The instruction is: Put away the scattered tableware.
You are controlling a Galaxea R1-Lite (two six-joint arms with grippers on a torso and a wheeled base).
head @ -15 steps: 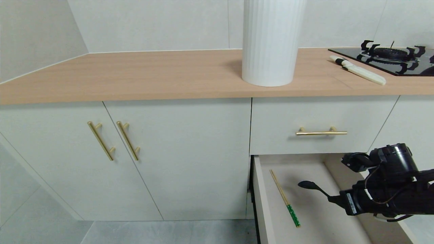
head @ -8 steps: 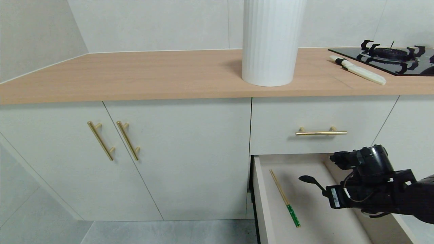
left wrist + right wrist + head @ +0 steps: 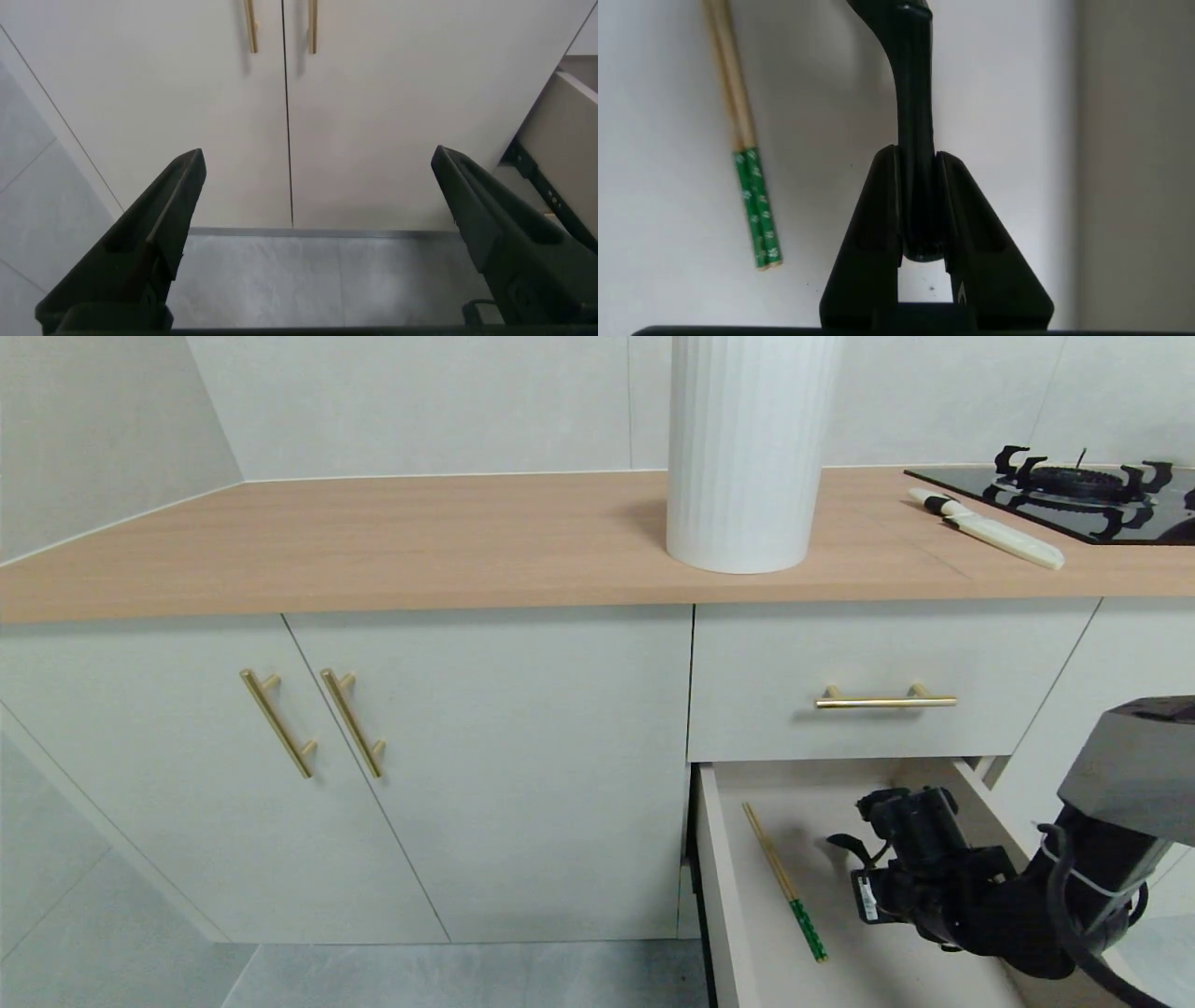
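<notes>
My right gripper (image 3: pixel 915 250) is shut on the handle of a black spoon (image 3: pixel 910 112) and holds it low inside the open lower drawer (image 3: pixel 724 877). In the head view the right gripper (image 3: pixel 864 859) sits over the drawer floor, and the spoon (image 3: pixel 843 844) pokes out to the left. A pair of wooden chopsticks (image 3: pixel 784 882) with green ends lies on the drawer floor beside the spoon, seen again as chopsticks (image 3: pixel 743 140) in the right wrist view. My left gripper (image 3: pixel 318 233) hangs open in front of the cabinet doors, above the floor.
A tall white ribbed vase (image 3: pixel 742 448) stands on the wooden counter (image 3: pixel 373 541). A white-bladed knife (image 3: pixel 990 527) lies beside a black gas hob (image 3: pixel 1083 495) at the right. The upper drawer with its gold handle (image 3: pixel 885 702) is closed above the open one.
My right arm has sunk down and to the left, deeper into the open drawer, carrying the spoon closer to the drawer floor. The chopsticks have not moved.
</notes>
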